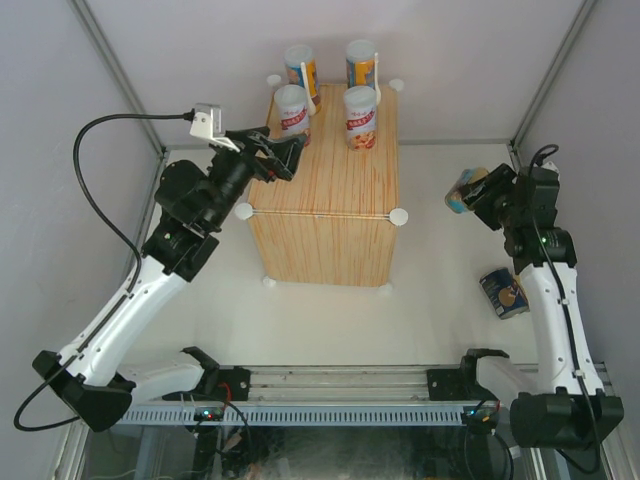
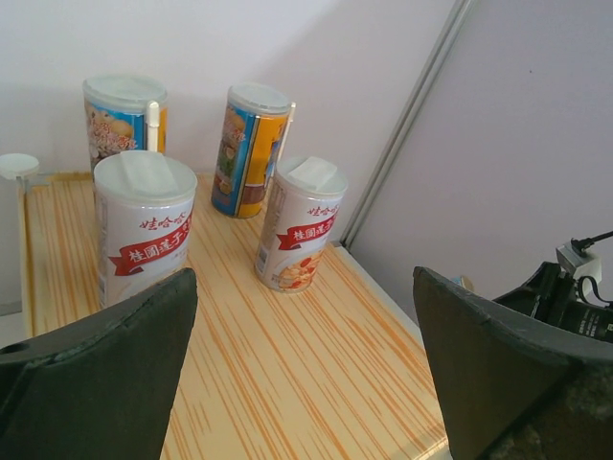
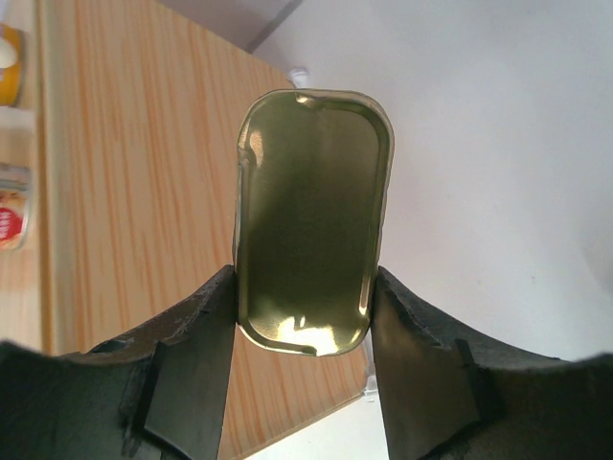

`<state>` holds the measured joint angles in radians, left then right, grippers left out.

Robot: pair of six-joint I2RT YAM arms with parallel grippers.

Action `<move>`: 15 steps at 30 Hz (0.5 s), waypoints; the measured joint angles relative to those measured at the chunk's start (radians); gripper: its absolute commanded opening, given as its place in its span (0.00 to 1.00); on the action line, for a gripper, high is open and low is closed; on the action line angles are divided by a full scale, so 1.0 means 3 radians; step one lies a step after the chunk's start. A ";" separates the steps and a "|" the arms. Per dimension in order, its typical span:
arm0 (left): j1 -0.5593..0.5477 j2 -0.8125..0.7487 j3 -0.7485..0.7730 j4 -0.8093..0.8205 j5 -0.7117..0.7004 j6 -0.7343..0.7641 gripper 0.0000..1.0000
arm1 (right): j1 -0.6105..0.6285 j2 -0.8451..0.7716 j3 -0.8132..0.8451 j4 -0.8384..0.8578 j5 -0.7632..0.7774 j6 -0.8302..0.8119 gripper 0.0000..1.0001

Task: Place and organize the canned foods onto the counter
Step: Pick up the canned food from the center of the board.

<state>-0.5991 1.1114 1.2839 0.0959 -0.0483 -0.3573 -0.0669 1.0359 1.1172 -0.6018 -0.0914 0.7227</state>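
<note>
A flat gold tin (image 3: 311,216) is clamped by its long edges between the fingers (image 3: 192,364) of the right gripper (image 3: 306,287) and is held to the right of the counter (image 1: 325,215). A second tin (image 1: 505,293) is seen lying on the white table (image 1: 330,320), nearer and beside the right arm. On the counter's far end, four cans are stood upright: two blue-orange cans (image 1: 301,70) (image 1: 361,62) at the back and two white-red cans (image 1: 292,110) (image 1: 360,116) just in front. The left gripper (image 1: 283,152) is held with its jaws wide apart over the counter's left edge, near the left white-red can.
</note>
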 measured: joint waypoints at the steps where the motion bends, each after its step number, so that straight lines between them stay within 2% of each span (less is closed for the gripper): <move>1: -0.0010 0.0000 0.0009 -0.0001 0.0000 0.0000 0.97 | 0.0025 -0.0034 0.0015 -0.0006 0.0001 0.0003 0.00; 15: -0.0084 0.0055 0.0225 -0.0045 0.0086 -0.0153 0.97 | 0.0501 -0.0357 0.0341 0.0013 0.0000 0.0102 0.00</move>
<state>-0.6243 1.1278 1.3514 0.0826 -0.0223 -0.4030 0.0834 0.9287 1.2194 -0.5980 -0.0914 0.7532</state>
